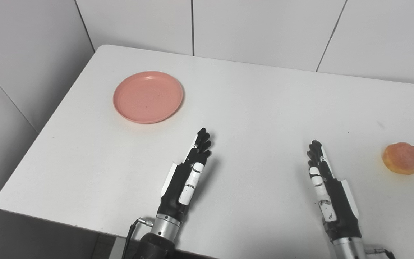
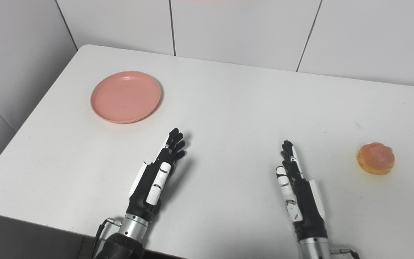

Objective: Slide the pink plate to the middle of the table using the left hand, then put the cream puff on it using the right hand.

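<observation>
Plate [image 1: 148,96] at upper left of frame, flat on counter [image 1: 250,108], untouched. Puff [image 1: 402,158] at right edge, well apart from plate. Left hand [image 1: 188,172] lower centre, fingers straight and together, holding nothing. Right hand [image 1: 327,187] lower right, same pose, empty. Step in hand, likely: reach for plate. Advice: left hand goes beyond plate's far-left rim, presses lightly, draws it toward frame centre; keep plate flat, stop short of right hand.

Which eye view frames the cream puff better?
The right eye view: the cream puff sits well inside the frame with bare table on every side. In the left eye view it is whole and equally sharp, but close to the picture's right edge.
</observation>
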